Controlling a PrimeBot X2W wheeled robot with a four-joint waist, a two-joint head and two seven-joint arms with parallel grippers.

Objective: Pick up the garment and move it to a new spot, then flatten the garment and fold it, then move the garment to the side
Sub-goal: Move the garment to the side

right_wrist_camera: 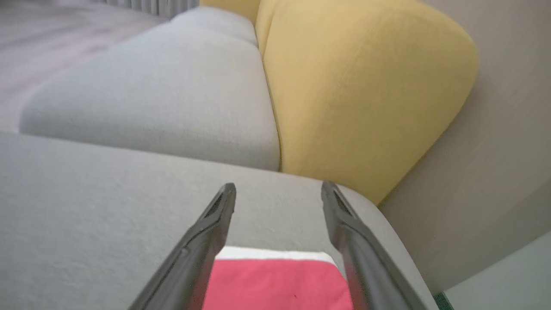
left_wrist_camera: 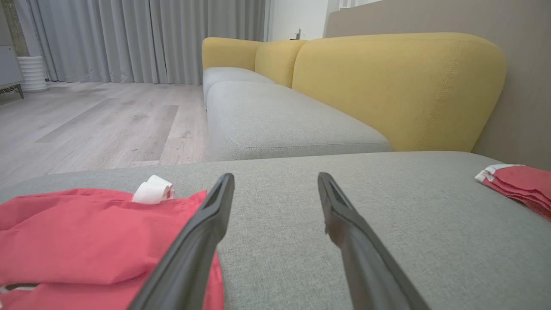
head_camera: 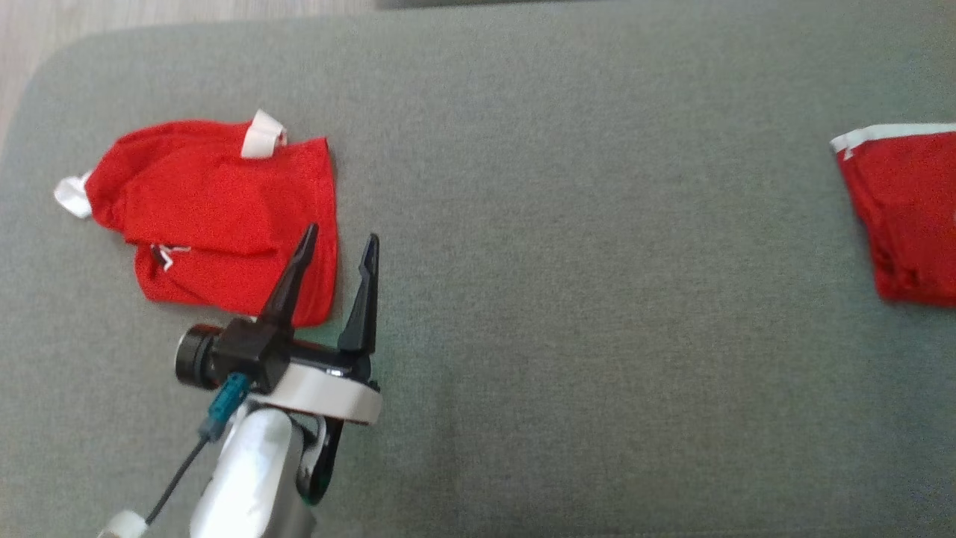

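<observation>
Although two red pieces are seen on the grey sofa cushion (head_camera: 567,314), the folded red garment (head_camera: 907,217) with a white band is laid flat at the cushion's right end. The jaws of the right gripper (right_wrist_camera: 279,187) are held wide above it. Nothing is gripped, and contact cannot be told. A rumpled red garment (head_camera: 216,202) with white trim is spread at the left. The jaws of the left gripper (head_camera: 340,235) are likewise wide and empty, with one finger over that garment's edge and the pale forearm (head_camera: 246,478) angled up from below.
</observation>
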